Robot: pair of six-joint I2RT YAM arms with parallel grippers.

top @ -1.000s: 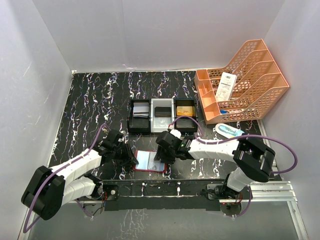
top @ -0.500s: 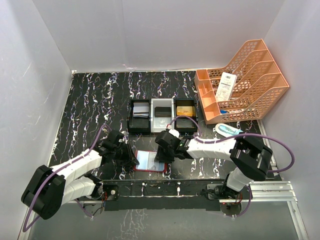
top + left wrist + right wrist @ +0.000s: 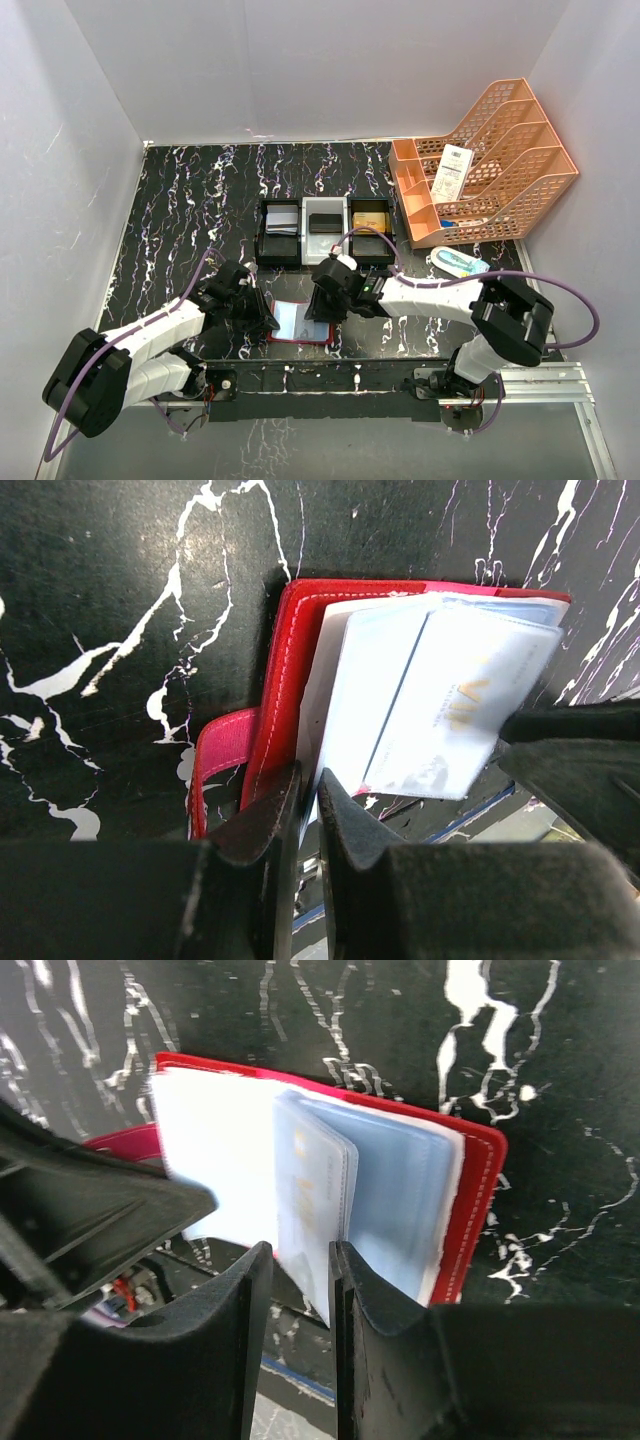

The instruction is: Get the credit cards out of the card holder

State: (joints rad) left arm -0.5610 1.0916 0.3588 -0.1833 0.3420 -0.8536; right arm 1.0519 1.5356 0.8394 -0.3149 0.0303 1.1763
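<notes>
The red card holder (image 3: pixel 300 322) lies open near the table's front edge, with clear card sleeves fanned up inside it. My left gripper (image 3: pixel 262 318) is shut on its left flap (image 3: pixel 285 670), jaws almost together at the flap's edge (image 3: pixel 308 785). My right gripper (image 3: pixel 322 308) comes in from the right. Its jaws (image 3: pixel 300 1260) are part open around the edge of an upright sleeve that holds a light blue credit card (image 3: pixel 310 1190), with a gap between the pads. The same card (image 3: pixel 470 700) shows in the left wrist view. The holder's red rim (image 3: pixel 480 1190) lies flat on the table.
A black-and-white three-compartment tray (image 3: pixel 325 232) with cards in it stands just behind the card holder. An orange mesh file rack (image 3: pixel 480 170) fills the back right. A white and blue object (image 3: pixel 458 262) lies in front of the rack. White walls close in the table.
My right gripper has slid a little left over the card holder and its jaws have narrowed but not closed on the sleeve. The left gripper has stayed put.
</notes>
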